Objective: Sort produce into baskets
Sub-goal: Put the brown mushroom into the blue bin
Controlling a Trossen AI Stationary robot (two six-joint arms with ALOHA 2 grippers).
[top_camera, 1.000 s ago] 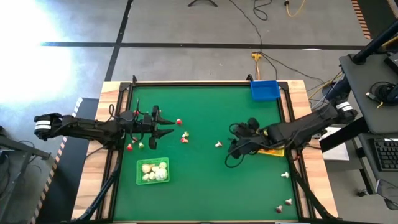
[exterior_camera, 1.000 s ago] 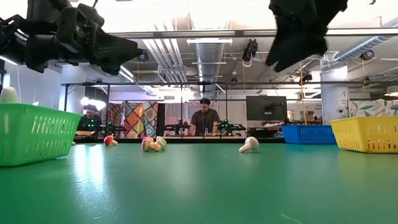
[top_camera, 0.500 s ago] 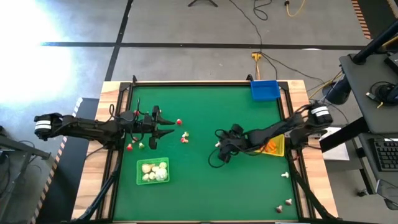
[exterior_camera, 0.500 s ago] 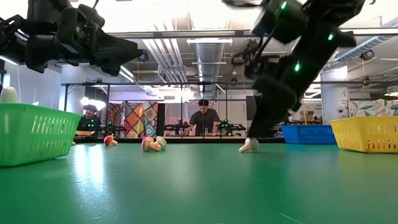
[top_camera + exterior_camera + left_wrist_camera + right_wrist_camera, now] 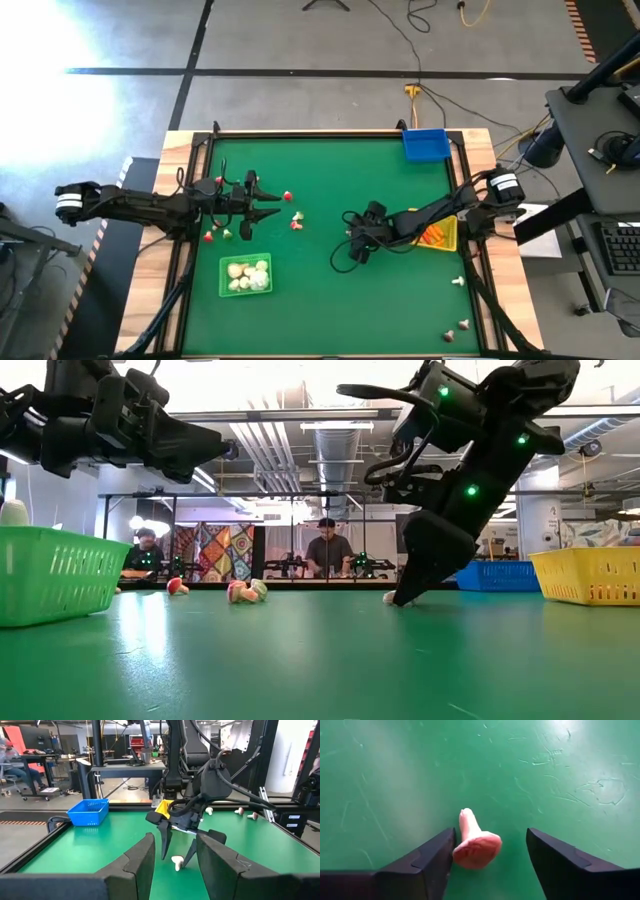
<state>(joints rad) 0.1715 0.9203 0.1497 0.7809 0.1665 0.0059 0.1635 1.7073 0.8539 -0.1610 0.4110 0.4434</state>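
While the right gripper (image 5: 487,845) straddles a mushroom (image 5: 474,846) mid-surface, jaws spread, pickup is underway; closing comes next; left gripper (image 5: 262,207) waits half-open.

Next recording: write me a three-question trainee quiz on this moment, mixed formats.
1. True or false: the right tool has its fingers open on either side of a small pinkish mushroom-shaped toy lying on the green table.
2. Which latticed plastic basket holds whitish bulbs? A green, B yellow, C blue.
3. Fill in: the left tool hovers near small ___-and-white pieces.

Key: 1 true; 2 A; 3 red.
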